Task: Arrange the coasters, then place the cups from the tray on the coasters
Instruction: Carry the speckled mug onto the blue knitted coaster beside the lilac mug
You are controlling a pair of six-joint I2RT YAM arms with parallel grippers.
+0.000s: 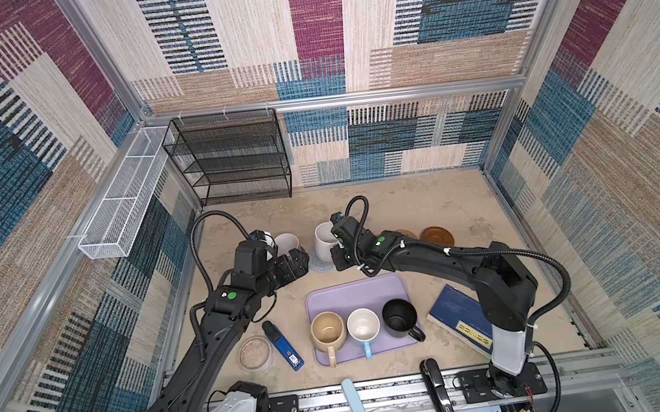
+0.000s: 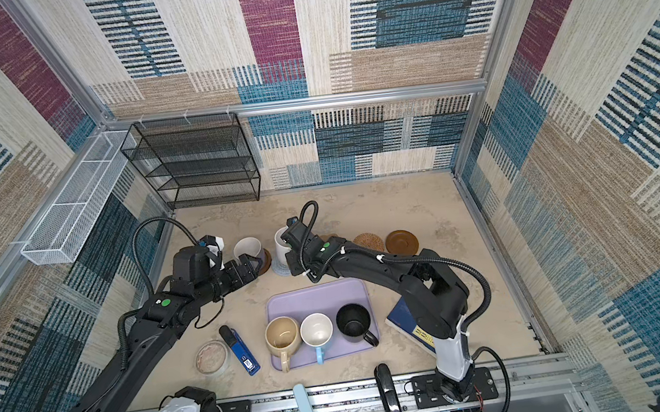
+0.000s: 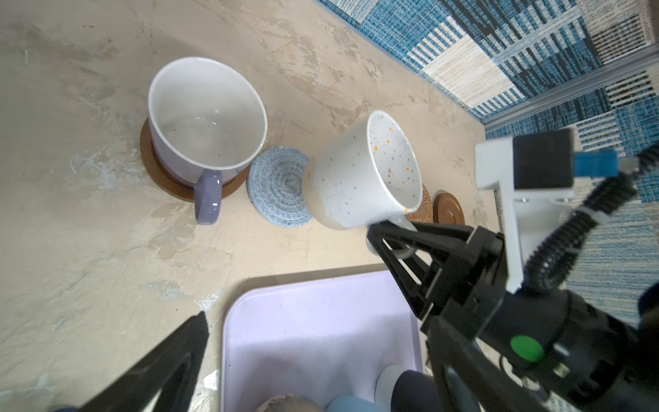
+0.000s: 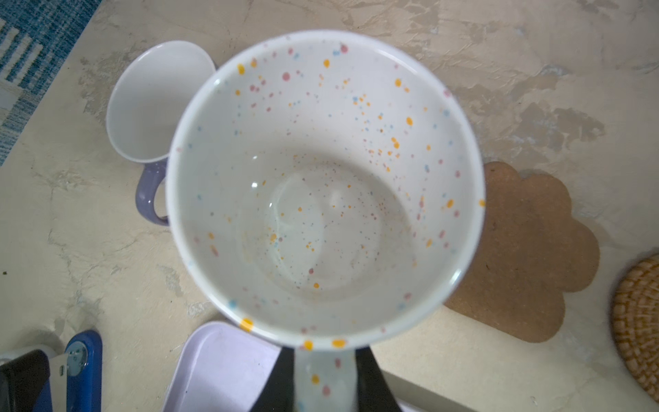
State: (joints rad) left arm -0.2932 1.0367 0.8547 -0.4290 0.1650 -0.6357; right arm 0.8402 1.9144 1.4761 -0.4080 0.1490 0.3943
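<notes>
Views from above: right hand (image 1: 337,250) clamps the white cup (image 1: 325,236) by its handle; left hand (image 1: 298,260) gapes empty. Left wrist: tilted cup overlaps only the edge of the blue coaster (image 3: 280,191), whose centre lies toward the left arm. Right wrist: handle points back into the hand.

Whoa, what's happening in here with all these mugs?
The right gripper holds the white speckled mug by its handle, tilted at the edge of the pale blue coaster. The lavender mug already stands on a brown wooden coaster; the left gripper is open and empty beside it. The beige mug, light blue mug and black mug wait on the tray. The flower-shaped coaster and rattan coaster lie bare.
</notes>
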